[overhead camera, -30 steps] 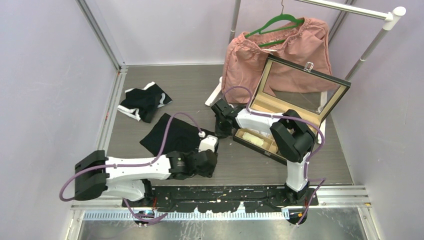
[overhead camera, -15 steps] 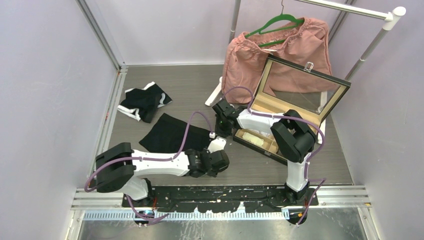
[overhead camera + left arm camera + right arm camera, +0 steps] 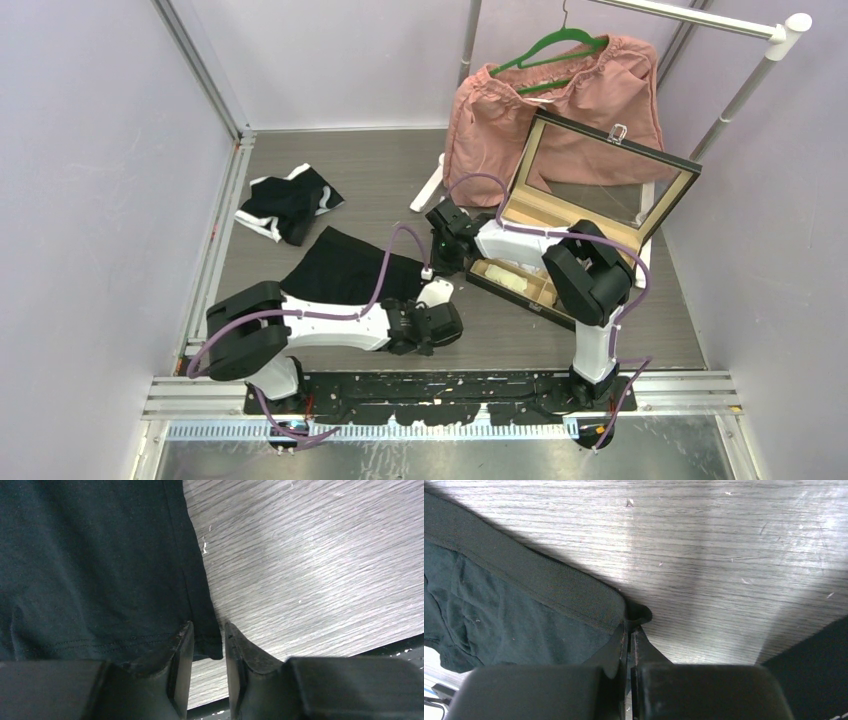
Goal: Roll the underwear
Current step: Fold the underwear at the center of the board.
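A black underwear (image 3: 345,268) lies flat on the grey wooden table. My left gripper (image 3: 432,318) is low over its near right corner. In the left wrist view that gripper (image 3: 207,627) stands open by a narrow gap, with the hemmed corner of the underwear (image 3: 90,565) lying between the fingertips. My right gripper (image 3: 443,258) sits at the far right corner. In the right wrist view it (image 3: 631,625) is shut on the end of the waistband of the underwear (image 3: 509,610). A second underwear (image 3: 288,205), black with white trim, lies crumpled at the back left.
An open box (image 3: 590,220) with a glass lid stands to the right of the right gripper. Behind it a pink garment (image 3: 560,110) hangs on a green hanger from a white rack (image 3: 700,20). The arms' black base rail (image 3: 450,385) runs along the near edge.
My left arm has come down at the near right corner of the black underwear, and its jaws have narrowed. The right arm has not moved.
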You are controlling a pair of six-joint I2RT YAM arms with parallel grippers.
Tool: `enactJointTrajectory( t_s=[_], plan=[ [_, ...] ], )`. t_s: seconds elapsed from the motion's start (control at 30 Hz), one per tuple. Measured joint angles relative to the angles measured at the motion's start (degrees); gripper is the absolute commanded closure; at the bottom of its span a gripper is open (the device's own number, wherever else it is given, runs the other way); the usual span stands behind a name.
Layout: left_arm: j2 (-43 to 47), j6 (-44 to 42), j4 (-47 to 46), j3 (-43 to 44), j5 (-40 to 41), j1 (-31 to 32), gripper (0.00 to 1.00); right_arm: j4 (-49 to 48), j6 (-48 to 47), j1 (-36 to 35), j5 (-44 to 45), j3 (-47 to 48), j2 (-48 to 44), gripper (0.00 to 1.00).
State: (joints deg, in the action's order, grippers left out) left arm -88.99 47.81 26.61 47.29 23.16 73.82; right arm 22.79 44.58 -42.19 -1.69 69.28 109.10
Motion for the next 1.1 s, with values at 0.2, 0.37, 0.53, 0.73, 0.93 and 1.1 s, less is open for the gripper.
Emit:
enactJointTrajectory(
  t_s=[0.2,0.37,0.53,0.73,0.93,1.1],
  plan=[
    [-2.73,0.13,1.64,2.99,0.04,0.00,0.99,-0.55,-0.02,0.00,0.55,-0.85,-0.66,0.99],
    [-2.99,-0.07,2.25,3.50,0.07,0.00,0.99,-0.07,-0.70,0.31,1.25,-1.55,-1.53,0.99],
    [-2.62,-1.31,3.15,4.44,-2.49,0.00,0.99,3.98,-2.29,0.85,2.67,-2.80,-4.52,0.99],
    [-1.51,-4.09,7.58,12.46,-6.03,0.00,0.99,9.97,-4.50,2.38,2.84,-2.82,-11.67,0.99],
    [-1.25,-6.14,8.22,19.10,-10.64,0.11,0.99,15.76,-6.97,4.26,1.90,-2.80,-17.38,0.99],
    [-1.25,-6.32,8.61,20.50,-14.32,0.66,0.99,21.86,-8.59,4.68,2.64,-2.80,-21.29,0.99]
  ],
)
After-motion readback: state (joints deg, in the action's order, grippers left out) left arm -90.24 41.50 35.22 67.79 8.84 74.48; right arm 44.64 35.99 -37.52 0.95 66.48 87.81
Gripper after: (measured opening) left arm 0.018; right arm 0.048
